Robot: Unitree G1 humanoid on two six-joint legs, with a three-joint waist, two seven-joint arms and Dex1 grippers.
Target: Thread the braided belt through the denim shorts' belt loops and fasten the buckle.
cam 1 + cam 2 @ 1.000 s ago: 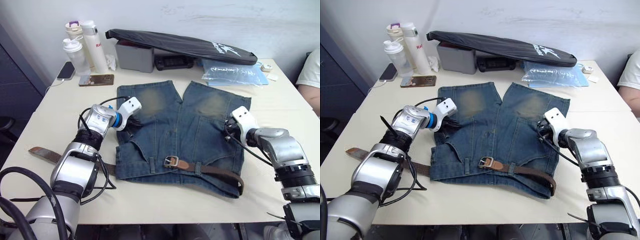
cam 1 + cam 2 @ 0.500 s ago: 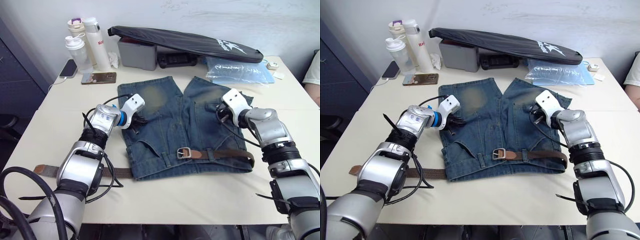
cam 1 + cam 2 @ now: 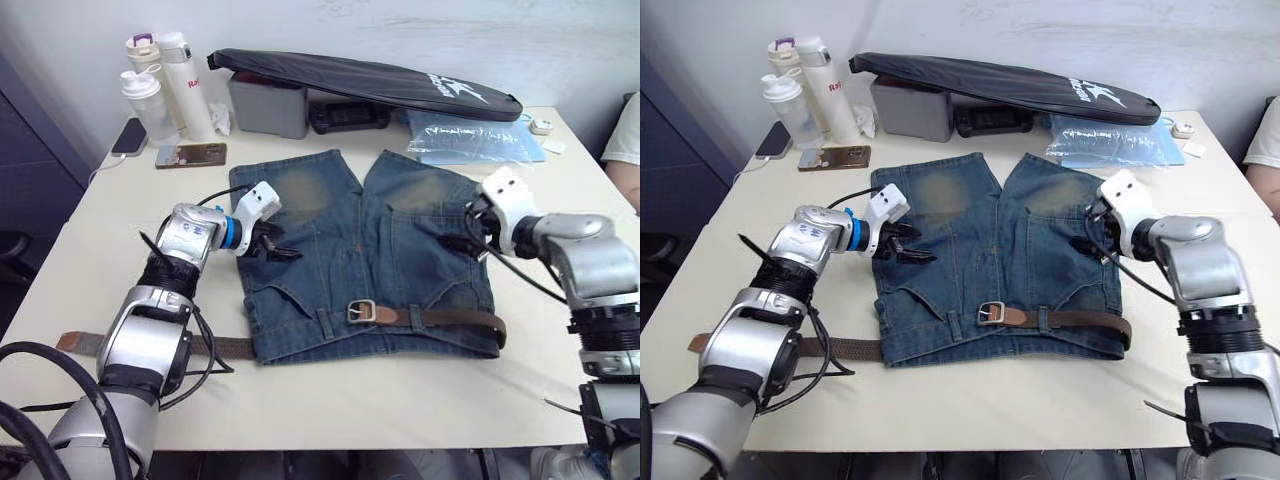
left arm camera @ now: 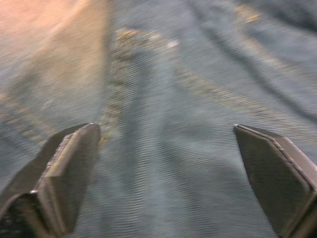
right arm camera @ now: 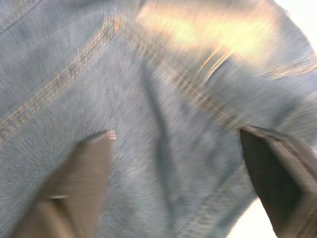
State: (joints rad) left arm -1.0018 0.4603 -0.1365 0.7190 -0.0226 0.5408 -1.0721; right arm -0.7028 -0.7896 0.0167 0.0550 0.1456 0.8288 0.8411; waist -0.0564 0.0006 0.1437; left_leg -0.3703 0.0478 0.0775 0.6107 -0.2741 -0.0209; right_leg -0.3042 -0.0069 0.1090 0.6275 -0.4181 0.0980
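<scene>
The denim shorts (image 3: 370,240) lie flat mid-table, waistband toward me. The braided belt (image 3: 450,320) runs along that waistband under belt loops (image 3: 325,322), and its buckle (image 3: 360,311) sits at the middle front. The belt's other end trails left onto the table (image 3: 85,342). My left gripper (image 3: 272,246) hovers at the shorts' left leg edge, open. My right gripper (image 3: 462,245) is over the right leg, open too. In both wrist views the fingers (image 4: 69,163) (image 5: 84,173) stand wide apart over bare denim with nothing between them.
Bottles (image 3: 160,85), two phones (image 3: 190,155), a grey box (image 3: 265,105), a long black bag (image 3: 370,80) and a plastic pouch (image 3: 470,140) line the far side. A person's sleeve (image 3: 625,130) shows at the right edge.
Both grippers have gone from shut to open over the denim. The shorts now lie flatter with the waistband and belt straighter. The head view has also shifted.
</scene>
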